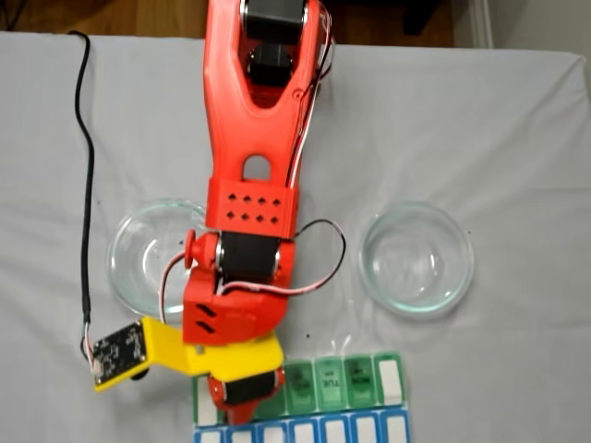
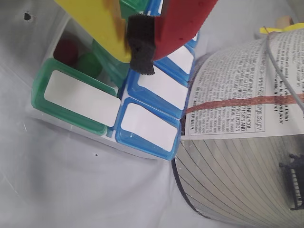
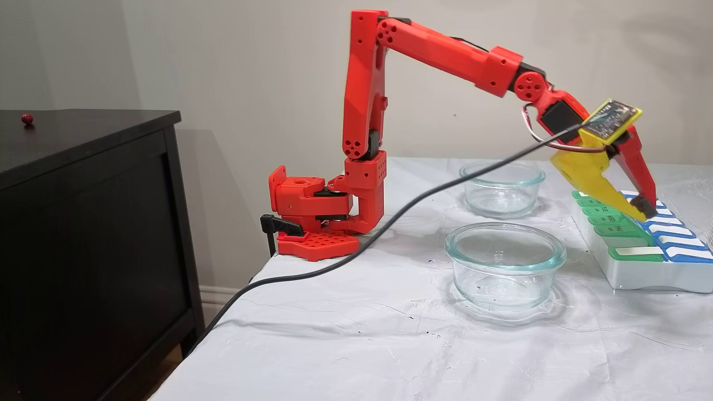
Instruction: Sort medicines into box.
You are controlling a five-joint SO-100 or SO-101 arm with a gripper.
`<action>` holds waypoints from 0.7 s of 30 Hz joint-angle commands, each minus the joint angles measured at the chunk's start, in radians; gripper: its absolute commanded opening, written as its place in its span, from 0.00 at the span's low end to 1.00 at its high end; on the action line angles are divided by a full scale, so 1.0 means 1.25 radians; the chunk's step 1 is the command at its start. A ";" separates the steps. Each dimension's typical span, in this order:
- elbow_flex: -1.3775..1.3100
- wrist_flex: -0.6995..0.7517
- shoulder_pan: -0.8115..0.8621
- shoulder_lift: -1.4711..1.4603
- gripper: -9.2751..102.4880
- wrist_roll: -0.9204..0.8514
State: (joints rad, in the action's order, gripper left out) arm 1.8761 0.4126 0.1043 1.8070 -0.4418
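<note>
Two pills: a dark red pill [image 2: 65,49] and a green pill [image 2: 88,64] lie in one open compartment of the box [image 2: 76,97].
Pincer: the gripper [image 2: 138,47] hangs over the box, fingertips together, nothing visibly held.
Left: both glass bowls [image 3: 504,266] look empty; sorting seems nearly finished.
Surface: wrinkled white cloth [image 3: 362,328], black cable [image 3: 390,223].
Room: dark cabinet [image 3: 89,223], stray red ball [image 3: 26,118] on top.

Wall [image 3: 250,67]: plain, pale beige-grey, evenly lit, soft shadow behind cabinet. Baseboard [image 3: 223,298]: white, at wall foot. Cabinet [image 3: 89,234]: 1 unit, dark brown-black wood, flat top, panelled side, standing just beside counter. Counter [image 3: 362,334]: draped in wrinkled white cloth with small dark specks. Floor [image 1: 111,14]: brown wood, strip visible beyond counter's far edge in a fixed view.
</note>
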 commanded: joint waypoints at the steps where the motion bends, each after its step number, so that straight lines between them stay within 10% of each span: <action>1: -0.097 0.054 -0.020 0.025 0.08 -0.007; 9: -0.183 0.275 -0.010 0.026 0.08 0.022; 21: -0.198 0.298 0.010 0.000 0.08 0.061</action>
State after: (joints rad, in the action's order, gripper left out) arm 1.7349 0.7701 0.0982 1.7902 -0.3789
